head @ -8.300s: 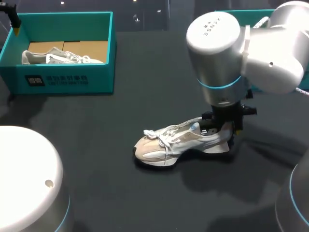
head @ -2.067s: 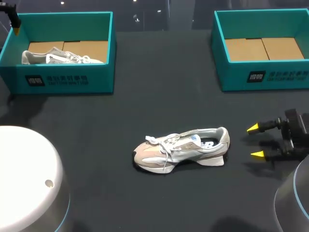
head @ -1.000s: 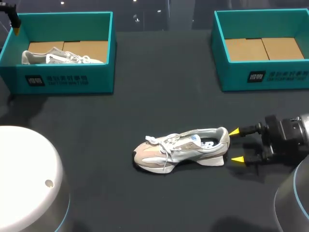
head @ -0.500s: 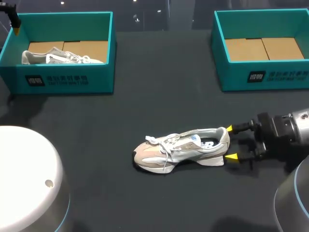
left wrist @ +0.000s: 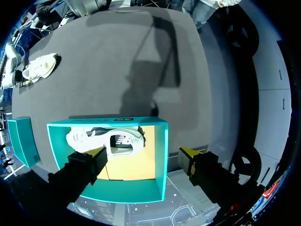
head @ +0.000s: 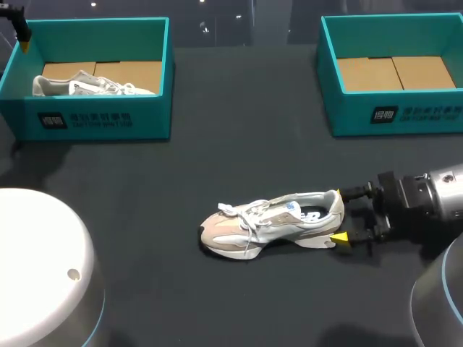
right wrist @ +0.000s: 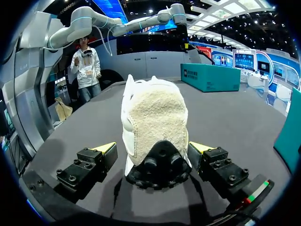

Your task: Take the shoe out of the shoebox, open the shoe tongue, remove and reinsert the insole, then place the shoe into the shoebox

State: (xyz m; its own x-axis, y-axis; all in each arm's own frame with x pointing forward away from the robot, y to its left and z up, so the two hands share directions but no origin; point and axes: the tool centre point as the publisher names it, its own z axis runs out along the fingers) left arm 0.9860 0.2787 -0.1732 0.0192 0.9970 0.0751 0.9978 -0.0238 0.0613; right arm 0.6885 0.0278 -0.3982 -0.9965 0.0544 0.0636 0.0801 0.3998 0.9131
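Now the right gripper [head: 340, 215] has its fingers apart around the shoe's heel, one yellow tip on each side; the right wrist view shows slim gaps, so not clamped yet. Two seconds back it hung well off toward the table's right edge; it has since slid in low, along the surface. The shoe [head: 271, 220] has not shifted: upright on its sole, about mid-table toward the front edge, toe to the left edge, heel to the right. Reads as the approach for a heel grasp, probably to carry it to the right shoebox [head: 391, 116], empty at the far right corner. The left gripper [left wrist: 143, 151], fingers apart, hangs over the left shoebox [head: 94, 119] at the far left corner, with a second shoe [head: 87, 85] inside.
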